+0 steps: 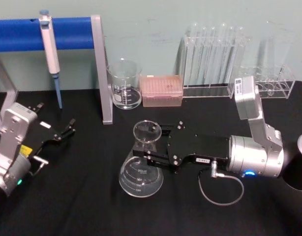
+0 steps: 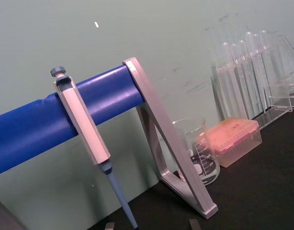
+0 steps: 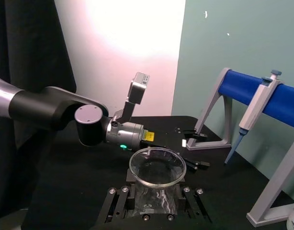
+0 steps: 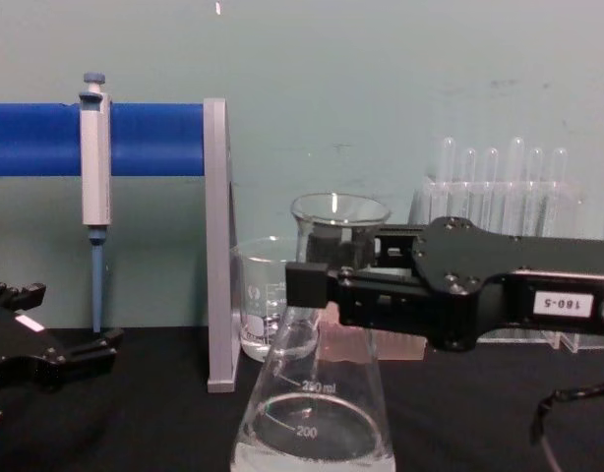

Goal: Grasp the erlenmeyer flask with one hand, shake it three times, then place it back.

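The erlenmeyer flask (image 1: 140,180) is held up above the black table near the front middle, clear glass with white marks and a little liquid at the bottom (image 4: 313,454). My right gripper (image 1: 149,143) reaches in from the right and is shut on its narrow neck, one finger on each side. In the chest view the black near finger (image 4: 307,284) crosses the neck just under the flared rim. From the right wrist the flask's mouth (image 3: 157,166) sits between the jaws. My left gripper (image 1: 64,131) rests open at the left, apart from the flask.
A glass beaker (image 1: 125,84) and a pink tip box (image 1: 162,90) stand behind the flask. Test tube racks (image 1: 213,61) line the back right. A blue bar on a grey stand (image 1: 102,69) holds a pipette (image 1: 51,51) at the back left.
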